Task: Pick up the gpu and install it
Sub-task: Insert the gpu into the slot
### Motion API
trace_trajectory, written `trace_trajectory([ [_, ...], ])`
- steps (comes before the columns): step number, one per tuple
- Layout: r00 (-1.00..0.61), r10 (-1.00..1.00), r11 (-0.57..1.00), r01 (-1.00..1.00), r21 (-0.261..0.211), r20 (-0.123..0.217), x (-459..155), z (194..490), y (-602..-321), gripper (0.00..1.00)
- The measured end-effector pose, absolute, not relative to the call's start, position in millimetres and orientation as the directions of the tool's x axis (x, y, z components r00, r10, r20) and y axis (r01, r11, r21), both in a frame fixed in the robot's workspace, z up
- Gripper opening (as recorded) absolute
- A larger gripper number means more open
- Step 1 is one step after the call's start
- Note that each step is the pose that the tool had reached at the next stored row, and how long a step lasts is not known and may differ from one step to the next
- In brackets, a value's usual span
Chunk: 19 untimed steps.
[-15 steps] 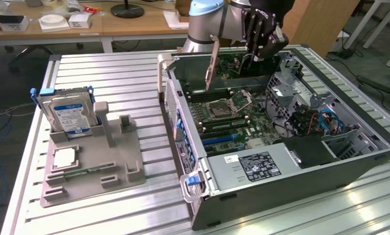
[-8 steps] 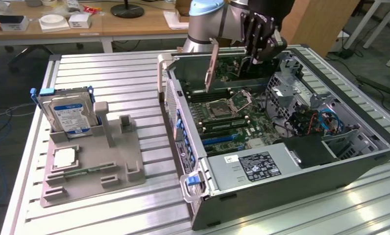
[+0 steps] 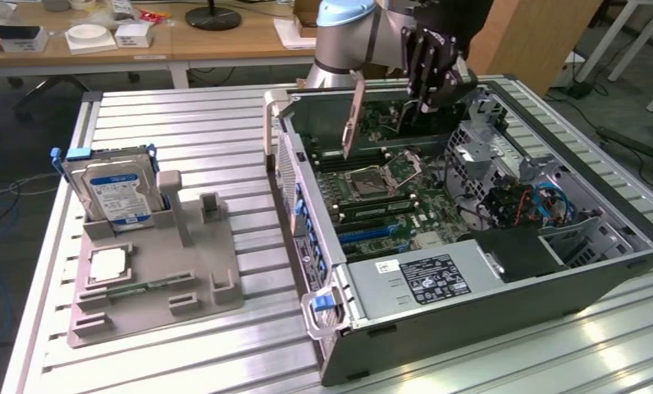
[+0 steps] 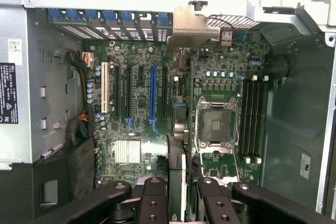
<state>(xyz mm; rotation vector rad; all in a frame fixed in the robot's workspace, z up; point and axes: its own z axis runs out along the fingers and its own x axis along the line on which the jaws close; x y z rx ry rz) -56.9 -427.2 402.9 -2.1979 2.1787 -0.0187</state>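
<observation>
1. gpu (image 3: 354,119) (image 4: 178,174): gripped in the hand, hanging edge-down over the open case, with the metal bracket on the side toward the case's rear wall.
2. In the wrist view the gpu is edge-on and runs parallel to the slots, between the blue slot (image 4: 153,95) and the CPU socket (image 4: 215,124). It looks clear of the board, not seated.
3. Hand (image 3: 423,97) (image 4: 178,203): narrow, with fingers (image 4: 152,203) clamped on both faces of the gpu.
4. Motherboard (image 3: 398,205) (image 4: 131,124): lies flat in the case. The socket is open and empty, and there is a white slot (image 4: 104,87) by the cables.
5. Case (image 3: 469,287): on its side on the bench (image 3: 195,123), side panel off.
6. Tray (image 3: 195,279): grey, on the bench at the exterior view's left, well apart from the case.
7. Hard drive (image 3: 113,193): stands upright in the tray's far end, blue-white label facing out.
8. Memory stick (image 3: 140,287): stands on its long edge in the tray.
</observation>
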Motion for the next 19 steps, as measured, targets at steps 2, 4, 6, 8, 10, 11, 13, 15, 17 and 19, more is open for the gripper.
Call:
trace_trajectory([
  [2, 0.009, -1.000, -0.008, -0.999, -0.042, -0.024, -56.8, 401.7, -427.2, 0.26],
  [4, 0.012, -1.000, -0.011, -0.999, -0.042, -0.024, -56.9, 400.8, -427.2, 0.26],
  [6, 0.019, -1.000, -0.018, -0.999, -0.042, -0.024, -56.9, 400.0, -427.2, 0.26],
  [8, 0.034, -0.999, -0.033, -0.999, -0.042, -0.024, -56.9, 399.1, -427.7, 0.26],
  [10, 0.049, -0.999, -0.048, -0.998, -0.042, -0.024, -56.9, 398.0, -428.0, 0.26],
  [11, 0.051, -0.998, -0.050, -0.998, -0.042, -0.024, -56.9, 397.6, -428.0, 0.26],
  [13, 0.051, -0.998, -0.050, -0.998, -0.042, -0.024, -56.9, 396.4, -428.0, 0.26],
  [15, 0.051, -0.998, -0.050, -0.998, -0.042, -0.024, -56.9, 393.0, -428.1, 0.26],
  [17, 0.051, -0.998, -0.050, -0.998, -0.042, -0.024, -56.9, 389.4, -428.0, 0.26],
  [19, 0.051, -0.998, -0.050, -0.998, -0.041, -0.022, -56.9, 386.4, -428.0, 0.26],
])
